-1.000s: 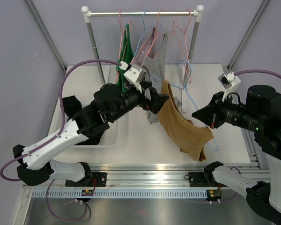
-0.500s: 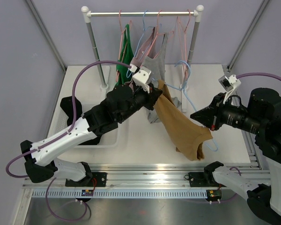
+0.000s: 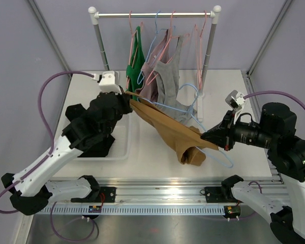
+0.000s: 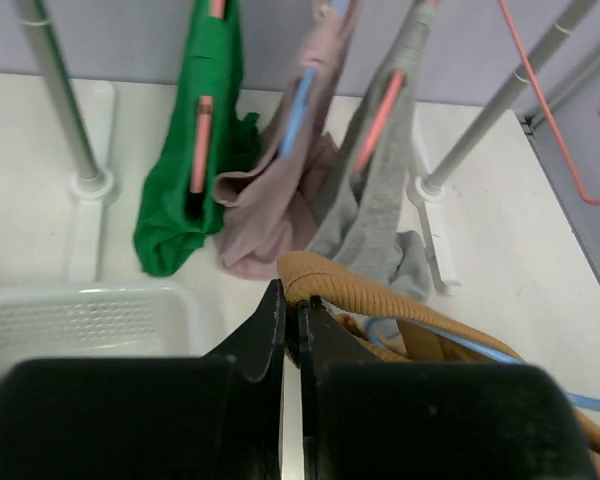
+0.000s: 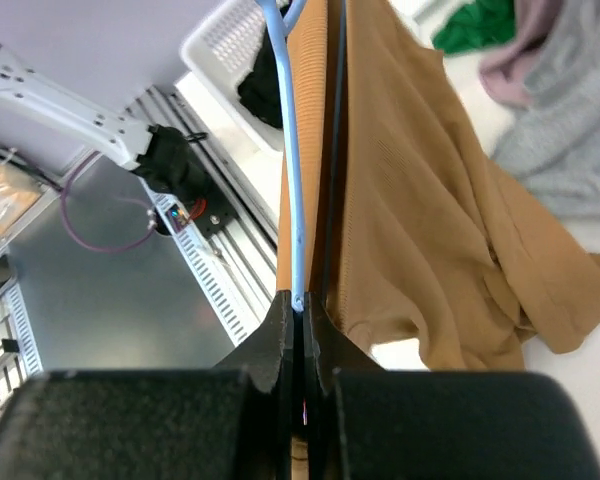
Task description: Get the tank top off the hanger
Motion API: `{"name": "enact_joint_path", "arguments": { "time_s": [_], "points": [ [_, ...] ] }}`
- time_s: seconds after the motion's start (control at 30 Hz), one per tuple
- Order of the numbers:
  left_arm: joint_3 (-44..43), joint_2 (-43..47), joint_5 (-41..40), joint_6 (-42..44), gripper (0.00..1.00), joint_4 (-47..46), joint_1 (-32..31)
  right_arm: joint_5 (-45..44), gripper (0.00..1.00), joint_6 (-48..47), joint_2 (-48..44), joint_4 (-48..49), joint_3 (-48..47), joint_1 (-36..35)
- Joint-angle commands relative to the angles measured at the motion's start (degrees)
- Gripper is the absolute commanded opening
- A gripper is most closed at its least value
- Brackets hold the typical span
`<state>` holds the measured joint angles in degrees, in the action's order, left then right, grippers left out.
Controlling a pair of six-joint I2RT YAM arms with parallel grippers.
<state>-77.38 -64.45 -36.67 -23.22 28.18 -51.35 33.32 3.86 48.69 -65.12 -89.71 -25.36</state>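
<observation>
top external: mounted high behind the arm bases and tilted down across the table (image 3: 147, 162) toward the clothes rack (image 3: 155, 14) at the far edge; the whole setup is taken in from well back.
left wrist: carried right behind the left gripper (image 4: 291, 300), aimed forward and a bit down at the rack's hanging clothes; close in, the fingers are seen at the bottom.
right wrist: rolled, so the scene is seen tilted; pointed along the right gripper (image 5: 298, 300), very near the brown tank top (image 5: 410, 200).
shared: the brown tank top, the blue hanger (image 5: 290, 150) and the white basket (image 4: 80, 320) are caught by all three.
</observation>
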Motion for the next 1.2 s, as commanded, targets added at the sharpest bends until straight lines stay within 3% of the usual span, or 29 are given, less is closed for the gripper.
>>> {"name": "enact_joint_path", "arguments": {
  "time_s": [0.0,0.13,0.2,0.23,0.27,0.37,0.53,0.63,0.67,0.7,0.8,0.83,0.9,0.93,1.03,1.13,1.17],
  "points": [
    [0.57,4.94,-5.27,-4.29,0.0,4.23,3.28,8.6,0.0,-2.19,-3.5,7.28,-0.29,-0.3],
    [1.97,7.57,2.01,-3.94,0.0,5.92,3.36,4.57,0.0,-0.44,-6.84,18.32,3.21,-0.3],
    [6.53,11.69,14.82,-1.83,0.0,1.03,3.19,1.77,0.0,2.55,-9.56,24.57,7.85,-0.3],
    [8.63,13.36,20.0,-0.35,0.0,-1.7,3.19,0.62,0.0,3.69,-10.44,32.17,9.8,-0.39],
    [13.61,16.86,29.45,-0.07,0.0,-4.51,3.1,-1.05,0.0,6.83,-11.41,36.25,11.82,-0.3],
    [20.14,19.7,43.64,1.6,0.0,-15.59,1.35,-7.64,0.0,12.21,-14.4,54.18,19.91,-0.3],
    [25.69,18.48,48.87,4.59,0.0,-19.12,-6.74,-20.12,0.0,18.1,-12.92,90.42,32.3,-0.39],
    [29.73,17.43,54.41,3.89,0.0,-24.22,-7.97,-25.58,0.0,20.3,-10.02,108.11,38.11,-0.3],
    [30.18,16.99,53.2,3.63,0.0,-24.84,-8.32,-26.28,0.0,20.57,-8.36,110.02,38.82,-0.3],
    [30.36,16.81,50.58,3.1,0.0,-24.41,-8.67,-27.42,0.0,20.23,-7.91,108.64,37.0,-0.3],
    [28.18,15.41,36.97,1.61,0.0,-16.78,-8.76,-34.88,0.0,16.89,-7.03,81.11,25.15,-0.3],
    [27.21,14.71,33.19,1.17,0.0,-14.32,-8.85,-37.25,0.0,16.01,-6.77,66.76,22.24,-0.3],
    [24.22,12.95,25.96,0.9,0.02,-7.64,-8.85,-40.95,0.0,14.52,-5.89,56.81,16.79,-0.3],
    [21.77,11.46,22.81,0.81,0.12,-3.09,-8.85,-44.53,0.0,13.38,-4.32,42.24,12.06,-0.3],
    [19.65,10.39,20.41,0.37,0.17,0.46,-8.85,-46.42,0.0,13.19,-1.24,33.97,7.81,-0.3],
    [17.62,10.13,19.18,-0.33,0.42,3.54,-8.85,-46.16,0.0,14.33,2.72,26.83,3.41,-0.39],
    [17.1,10.39,19.0,-0.51,0.55,4.33,-8.77,-45.8,0.0,14.51,3.69,25.41,2.36,-0.3]
  ]
}}
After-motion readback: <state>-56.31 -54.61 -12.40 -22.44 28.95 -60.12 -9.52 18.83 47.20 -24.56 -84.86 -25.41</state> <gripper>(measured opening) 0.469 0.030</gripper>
